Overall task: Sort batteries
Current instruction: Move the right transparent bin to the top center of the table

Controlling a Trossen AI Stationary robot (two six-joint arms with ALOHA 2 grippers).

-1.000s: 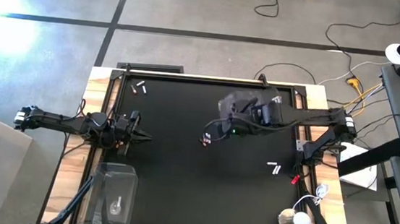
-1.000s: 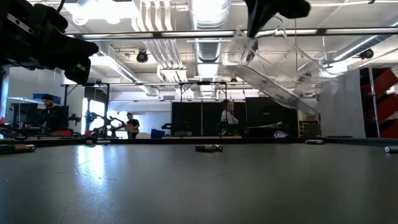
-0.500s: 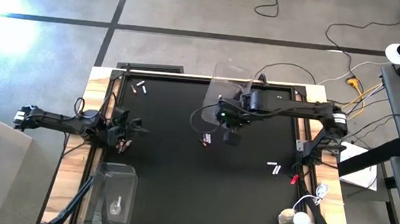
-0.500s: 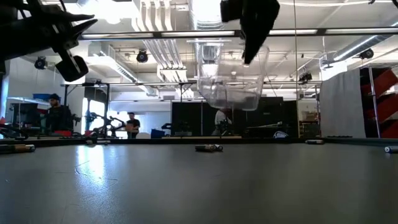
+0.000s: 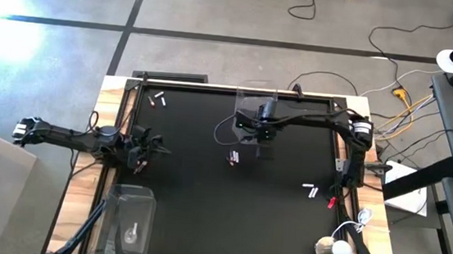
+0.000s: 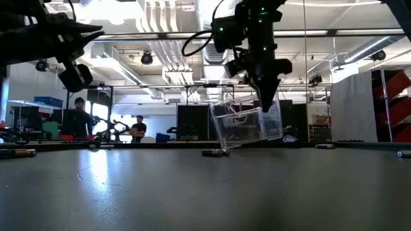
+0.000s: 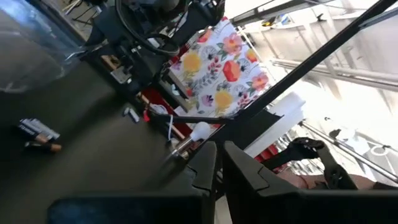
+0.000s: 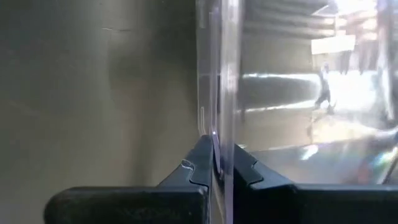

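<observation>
A: Entry, largest first. What did you have on the black mat?

B: You had the mat covering the table. Off its near-left corner stood a clear bin with one pale item inside; I could not tell what it was. A second clear bin hung tilted above the mat's far-middle, off the surface in the low view.

A: Held by what?

B: Your right gripper was pinching that bin's wall; the right wrist view showed the clear wall clamped between its fingers. The right arm reached in from the mat's right edge.

A: And the left?

B: Your left gripper hung over the mat's left edge, raised, fingers pressed together with nothing between them.

A: Batteries?

B: All loose on the mat. Three batteries lay at the far-left corner. A small cluster lay near mid-mat, just beside the hanging bin. Another few lay by the right edge. The low view showed the middle ones lying flat beneath the bin, not touching it.
</observation>
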